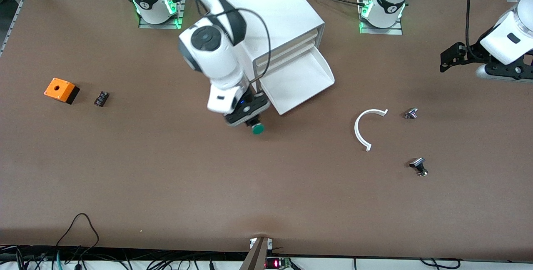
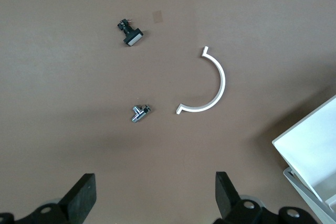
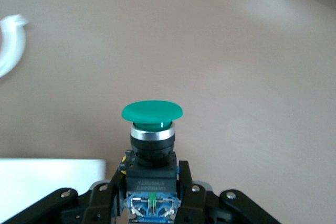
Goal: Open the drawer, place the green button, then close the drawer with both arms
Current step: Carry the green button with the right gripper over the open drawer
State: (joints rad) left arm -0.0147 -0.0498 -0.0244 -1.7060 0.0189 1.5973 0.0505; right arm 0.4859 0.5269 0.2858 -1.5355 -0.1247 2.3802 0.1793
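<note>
The drawer, the lowest of the cream-fronted drawers in the white cabinet, stands pulled out as a shallow white tray with nothing in it. My right gripper is over the table beside the open drawer's front corner. It is shut on the button. In the right wrist view the fingers clamp the black and blue body, and the green cap sticks out past my right gripper. My left gripper waits open and empty over the left arm's end of the table, its fingers wide apart.
A white half-ring lies near two silvery knobs toward the left arm's end. An orange box and a small black terminal block lie toward the right arm's end. Cables run along the table's near edge.
</note>
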